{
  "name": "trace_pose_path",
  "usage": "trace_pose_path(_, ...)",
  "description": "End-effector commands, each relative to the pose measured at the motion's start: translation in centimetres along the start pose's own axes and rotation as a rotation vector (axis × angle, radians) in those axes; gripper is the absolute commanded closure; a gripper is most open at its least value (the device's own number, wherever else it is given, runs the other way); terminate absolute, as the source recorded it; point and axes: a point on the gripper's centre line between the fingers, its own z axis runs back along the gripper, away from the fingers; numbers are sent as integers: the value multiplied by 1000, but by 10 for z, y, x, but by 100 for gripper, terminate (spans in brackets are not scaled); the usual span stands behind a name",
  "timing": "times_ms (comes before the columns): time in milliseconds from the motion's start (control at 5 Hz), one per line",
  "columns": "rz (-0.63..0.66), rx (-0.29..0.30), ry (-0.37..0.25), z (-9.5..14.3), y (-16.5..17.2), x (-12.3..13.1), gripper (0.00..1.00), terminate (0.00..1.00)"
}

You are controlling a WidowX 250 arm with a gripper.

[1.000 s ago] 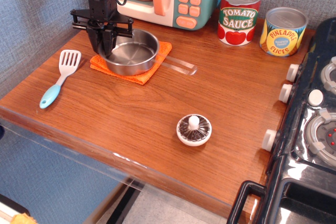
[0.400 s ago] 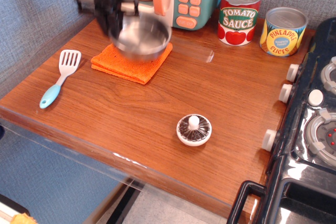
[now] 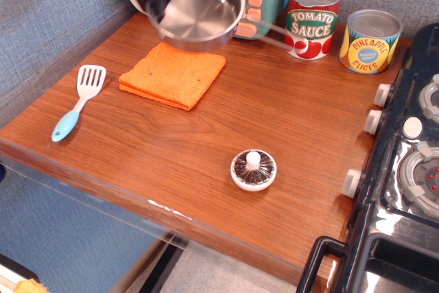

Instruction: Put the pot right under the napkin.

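Pot (image 3: 200, 15) hangs tilted in the air above the napkin's (image 3: 173, 73) far edge — jaws clamped on its left rim. Steel looks light, rigid and slick; the rim grip seems sounder than the thin handle. Bare bench (image 3: 206, 142) lies in front of the napkin.

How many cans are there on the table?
2. The tomato sauce can stands at the back of the table, and the pineapple slices can stands just right of it, near the stove. None seem hidden.
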Motion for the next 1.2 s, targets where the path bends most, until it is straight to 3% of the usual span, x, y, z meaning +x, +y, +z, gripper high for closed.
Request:
trace_pose_path(0, -26, 53, 126, 6, 44, -68, 100, 0)
trace_pose_path(200, -35, 53, 181, -9, 55, -83, 100, 0)
trace_pose_path(600, -91, 67, 281, -41, 56, -88, 100, 0)
trace_pose_path(1000, -130, 72, 318, -59, 63, -89, 100, 0)
